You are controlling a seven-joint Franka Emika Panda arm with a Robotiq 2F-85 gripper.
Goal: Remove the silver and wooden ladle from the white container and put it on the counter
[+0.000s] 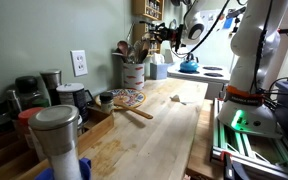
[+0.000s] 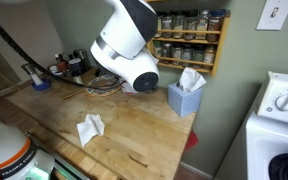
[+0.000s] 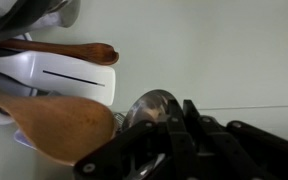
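Butcher-block counter (image 1: pixel 164 125), green wall behind. In an exterior view the white container (image 1: pixel 133 73) stands at the far end, its utensils too small to sort. Wrist view: container cut off at left, ladle (image 3: pixel 152 104) bowl beside a wooden spatula (image 3: pixel 64 125), close against the blurred gripper (image 3: pixel 169 128). The gripper is nearly shut. In an exterior view the arm (image 2: pixel 129 45) hides the container.

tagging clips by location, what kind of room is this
Most likely a home kitchen: a long light wooden butcher-block counter, a white ceramic utensil crock standing on it, a wall-mounted wooden spice rack full of jars, and a blue kettle further back.
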